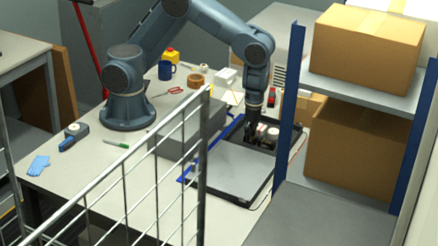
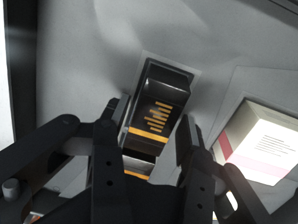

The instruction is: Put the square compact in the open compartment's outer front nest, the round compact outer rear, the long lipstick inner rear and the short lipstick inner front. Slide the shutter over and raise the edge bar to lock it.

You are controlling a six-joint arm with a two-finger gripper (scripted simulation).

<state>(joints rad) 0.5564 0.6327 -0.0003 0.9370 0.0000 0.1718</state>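
A black lipstick box [image 2: 155, 117] with orange stripes lies flat in a nest of the open compartment [image 1: 265, 135]. I cannot tell whether it is the long or the short lipstick. My gripper [image 2: 154, 129] stands low over it, open, with a finger on either side and nothing held. To the right a white square box with a red stripe [image 2: 258, 146] sits in its own nest. From the side camera my gripper [image 1: 250, 135] reaches down into the compartment, next to the white square box [image 1: 262, 128] and a round white compact [image 1: 273, 133].
Behind the tray lie a notepad [image 1: 232, 97], a white box [image 1: 225, 76], a tape roll [image 1: 195, 80] and scissors [image 1: 172, 90]. The grey shutter [image 1: 235, 169] covers the near half of the tray. A blue shelf post [image 1: 287, 106] stands right beside the compartment. A railing [image 1: 169, 161] crosses the foreground.
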